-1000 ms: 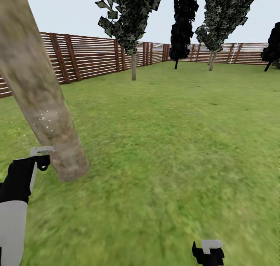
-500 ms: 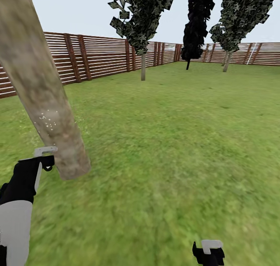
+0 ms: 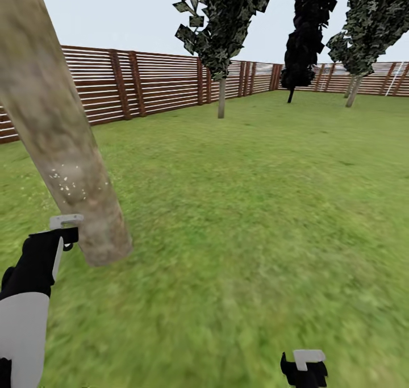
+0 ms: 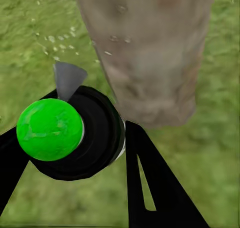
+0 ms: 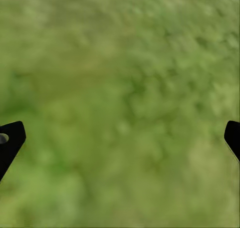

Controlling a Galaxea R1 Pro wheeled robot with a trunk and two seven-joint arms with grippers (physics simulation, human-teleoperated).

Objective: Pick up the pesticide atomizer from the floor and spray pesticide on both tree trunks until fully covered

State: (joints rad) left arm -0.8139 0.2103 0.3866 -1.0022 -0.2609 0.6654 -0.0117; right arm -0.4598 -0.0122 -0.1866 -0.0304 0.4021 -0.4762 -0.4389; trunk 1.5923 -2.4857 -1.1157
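Left gripper (image 4: 75, 153): its two black fingers are closing around the pesticide atomizer (image 4: 65, 133), one on each side of the dark round body.
Atomizer: it is sitting between those fingers, green cap facing the wrist camera and the grey nozzle tip pointing toward the trunk.
How it is likely handling: judging by its look, it is a small, rigid bottle, light enough for one gripper; the rounded body may be tending to twist or slip, so the middle of the body, below the green cap, looks like the sound place to be gripping it, as the fingers are doing.
Left arm in the head view: the left gripper is hanging just beside the base of the near tree trunk (image 3: 62, 144), very close, though contact cannot be judged.
Pesticide (image 3: 67, 184): white specks are lying in a small patch on the lower trunk; most of the grey-tan bark above is looking bare, so coverage seems far from complete.
Right gripper (image 5: 120, 138): its fingertips are standing wide apart over the grass (image 3: 255, 217), carrying nothing.
Farther out: a second pale-trunked tree (image 3: 221, 95) is standing well apart, near the brown slat fence (image 3: 147, 81).
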